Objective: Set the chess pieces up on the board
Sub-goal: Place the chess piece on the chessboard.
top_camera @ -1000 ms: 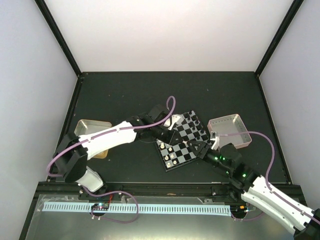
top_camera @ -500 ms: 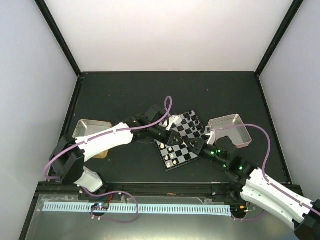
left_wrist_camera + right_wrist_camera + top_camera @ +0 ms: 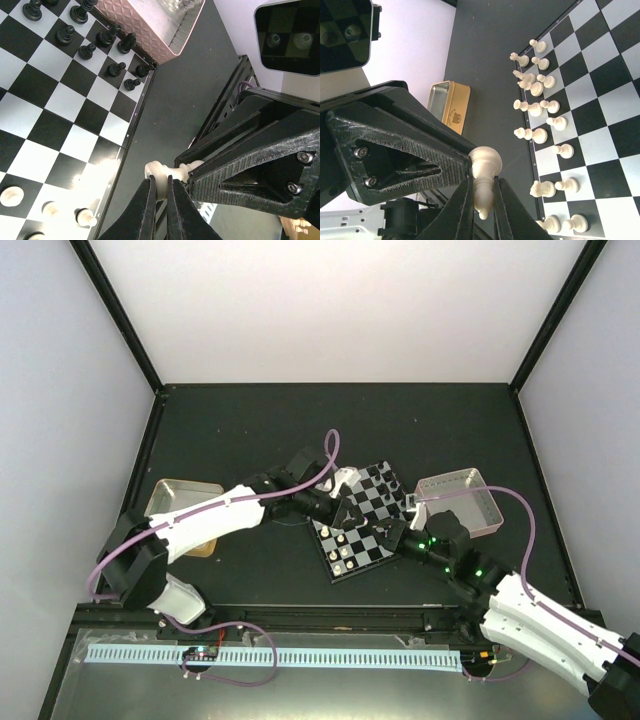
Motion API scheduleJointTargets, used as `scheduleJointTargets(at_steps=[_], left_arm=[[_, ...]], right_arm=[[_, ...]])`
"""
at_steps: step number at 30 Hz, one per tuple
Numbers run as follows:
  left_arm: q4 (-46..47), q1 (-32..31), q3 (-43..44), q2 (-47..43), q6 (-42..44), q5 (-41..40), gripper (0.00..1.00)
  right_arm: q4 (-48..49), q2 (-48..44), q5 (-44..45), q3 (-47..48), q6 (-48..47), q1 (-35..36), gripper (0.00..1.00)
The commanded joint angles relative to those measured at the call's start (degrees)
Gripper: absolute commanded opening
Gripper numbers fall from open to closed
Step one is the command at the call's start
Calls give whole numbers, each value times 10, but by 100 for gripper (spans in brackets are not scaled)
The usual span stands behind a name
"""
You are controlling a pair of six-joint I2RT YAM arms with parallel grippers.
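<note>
As both arms meet low over the board (image 3: pixel 372 505), I read this as a hand-over in the air, not a placement.

- Left gripper (image 3: pixel 161 181): jaws narrow, clamped on the cream-white piece (image 3: pixel 161 172).
- Right gripper (image 3: pixel 483 182): jaws drawn in on the same piece, fingers (image 3: pixel 468 200) against its sides as far as its wrist view shows.
- The piece is carried between the two tools and stands on no square.
- White pieces (image 3: pixel 535 107) crowd the rows along one edge. Black pieces (image 3: pixel 107 37) line the edge just beside the pinkish tray (image 3: pixel 150 25).

Judgement: the double hold is probably there to change the grip, so that the piece can be stood base-down among the white ones. Risk: if one gripper lets go before the other grip is firm, the piece drops.
</note>
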Motion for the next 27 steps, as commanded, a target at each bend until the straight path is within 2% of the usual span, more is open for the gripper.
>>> scheduleJointTargets(at_steps=[1, 4, 7, 9, 12, 16, 20, 27], left_arm=[[19, 4, -4, -22, -9, 15, 2], [21, 4, -9, -26, -9, 13, 3], [16, 6, -20, -39, -10, -14, 17], [-3, 8, -29, -59, -13, -78, 29], [-41, 9, -52, -114, -24, -221, 40], [-72, 12, -94, -205, -36, -365, 50], [-100, 13, -133, -299, -42, -480, 55], [-85, 15, -242, -499, -35, -566, 66]], right_arm=[[-2, 5, -9, 20, -7, -2, 6], [-18, 12, -1, 34, -17, -1, 1], [-46, 24, 8, 52, -35, -1, 1], [-72, 37, 13, 69, -52, -1, 1], [-129, 70, 23, 112, -92, 0, 1], [-193, 163, 34, 182, -143, 15, 1], [-267, 259, 95, 270, -189, 71, 1], [-369, 436, 160, 397, -225, 144, 1]])
